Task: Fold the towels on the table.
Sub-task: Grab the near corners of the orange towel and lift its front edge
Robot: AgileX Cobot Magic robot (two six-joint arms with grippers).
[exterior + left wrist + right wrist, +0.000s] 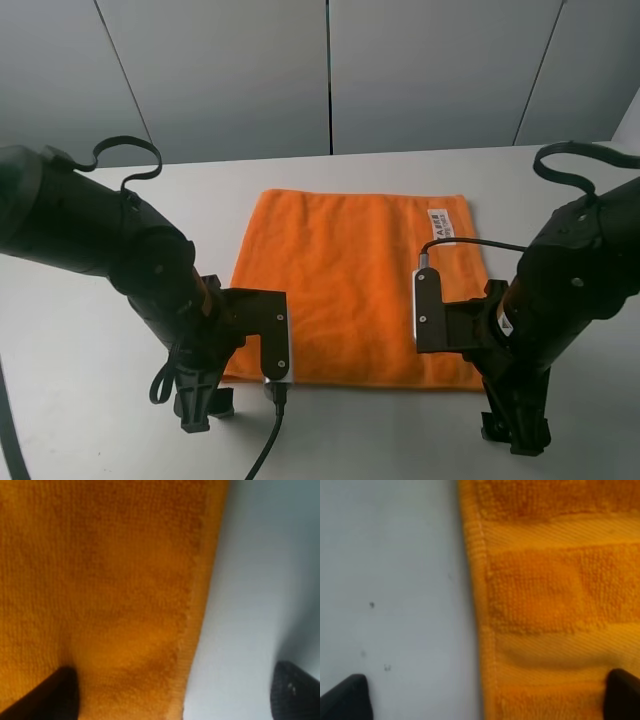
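Towel (355, 285), bright orange, lies spread flat in the middle of the white tabletop (90, 350), its white label (441, 226) at the far right corner. The left pincer (172, 695) is spread wide astride the towel's front edge near the left corner, one finger over cloth and one over bare tabletop. The right pincer (485, 697) stands just as wide astride the front edge near the right corner. The blurred close views leave it unclear whether any finger touches the cloth.

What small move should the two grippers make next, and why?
Probably lower and close both. The towel lies flat, unfolded, on the table; the left gripper and right gripper are open, each straddling a towel edge by a near corner.
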